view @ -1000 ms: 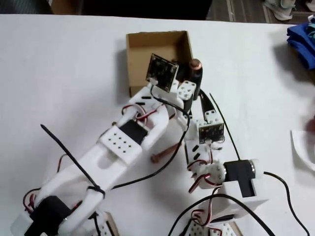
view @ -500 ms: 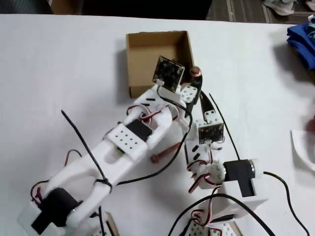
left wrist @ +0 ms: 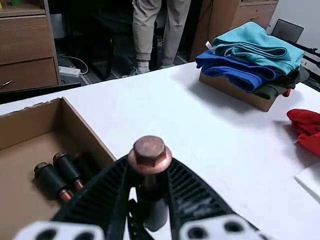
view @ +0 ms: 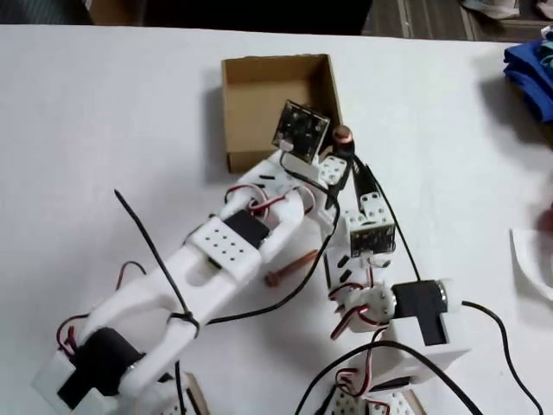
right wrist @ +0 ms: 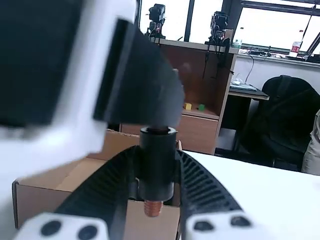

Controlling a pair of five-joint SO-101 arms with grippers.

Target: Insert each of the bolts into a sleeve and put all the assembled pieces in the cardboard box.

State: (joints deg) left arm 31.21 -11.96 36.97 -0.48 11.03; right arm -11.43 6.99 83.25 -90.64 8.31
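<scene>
A copper hex-head bolt (left wrist: 149, 152) stands upright between the fingers of my left gripper (left wrist: 149, 172), which is shut on its shaft. Its lower part sits inside a black sleeve (right wrist: 157, 150), and the threaded tip (right wrist: 152, 207) pokes out below. My right gripper (right wrist: 156, 185) is shut on that sleeve. In the high view both grippers meet just right of the cardboard box (view: 233, 112), with the bolt head (view: 343, 134) on top. Two assembled pieces (left wrist: 57, 175) lie in the box (left wrist: 75, 125). A loose bolt (view: 290, 268) lies on the table between the arms.
Folded blue clothes (view: 531, 73) lie at the table's right edge, with a red cloth (left wrist: 305, 125) nearer. A white curved object (view: 531, 259) sits at the right edge. Black cables (view: 259, 307) trail across the table by the arms.
My left arm has swung to the right and brought the bolt down and closer to my right gripper. The right arm has stayed nearly still.
</scene>
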